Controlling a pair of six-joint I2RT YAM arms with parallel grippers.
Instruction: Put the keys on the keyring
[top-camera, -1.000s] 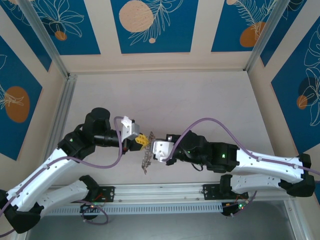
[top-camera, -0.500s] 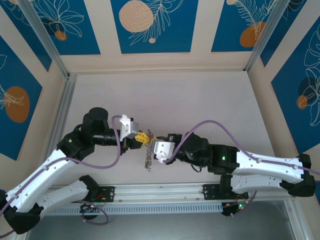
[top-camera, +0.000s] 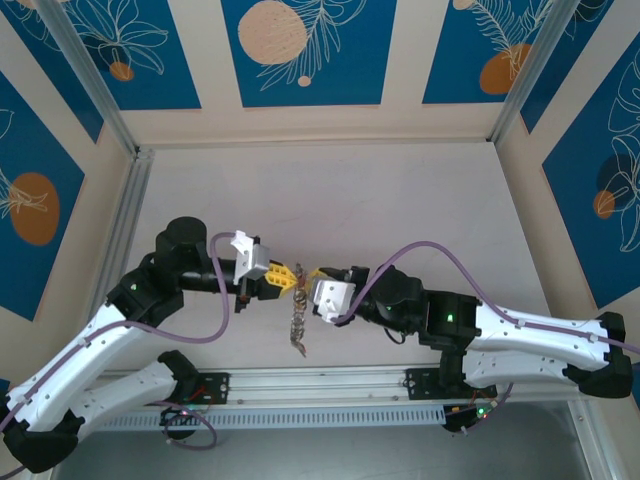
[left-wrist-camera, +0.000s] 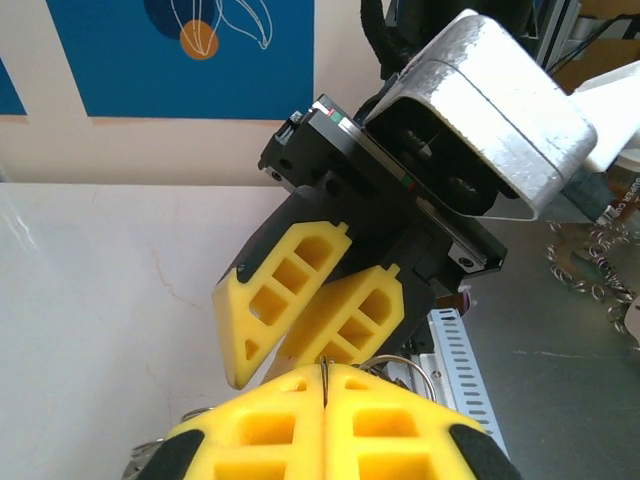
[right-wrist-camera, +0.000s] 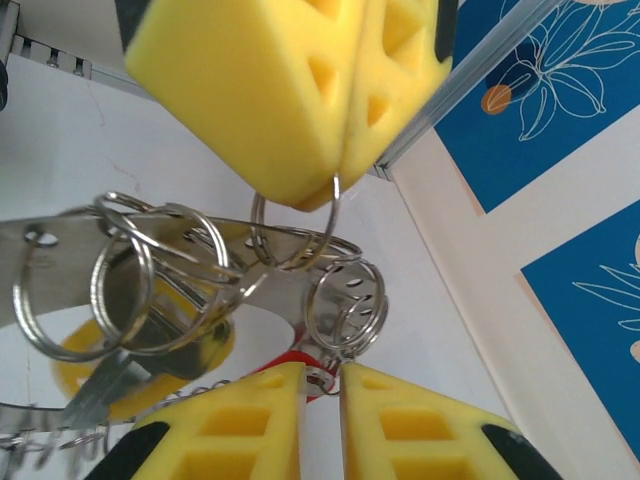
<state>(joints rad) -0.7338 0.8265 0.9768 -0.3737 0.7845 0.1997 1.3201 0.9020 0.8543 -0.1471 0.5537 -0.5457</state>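
The keyring (top-camera: 298, 315) hangs above the table between my two grippers. In the right wrist view it is a flat grey metal band (right-wrist-camera: 200, 240) threaded with several small split rings. My left gripper (top-camera: 283, 275) is shut on one of those thin split rings (right-wrist-camera: 295, 240); the wire shows pinched in its closed fingers (left-wrist-camera: 325, 372). My right gripper (top-camera: 318, 277) faces it, jaws a narrow gap apart. A small key with a red tag (right-wrist-camera: 287, 364) has its metal head in that gap. A key with a yellow tag (right-wrist-camera: 150, 375) hangs behind the band.
A slotted aluminium rail (top-camera: 320, 385) runs along the near edge between the arm bases. Frame posts (top-camera: 125, 210) and patterned walls bound the white table (top-camera: 400, 200). Loose small rings lie on a grey surface (left-wrist-camera: 600, 270) to the right.
My right gripper's jaws have parted slightly around the red-tagged key. My left gripper has risen a little and is higher than the right, and the keyring hangs straighter below them.
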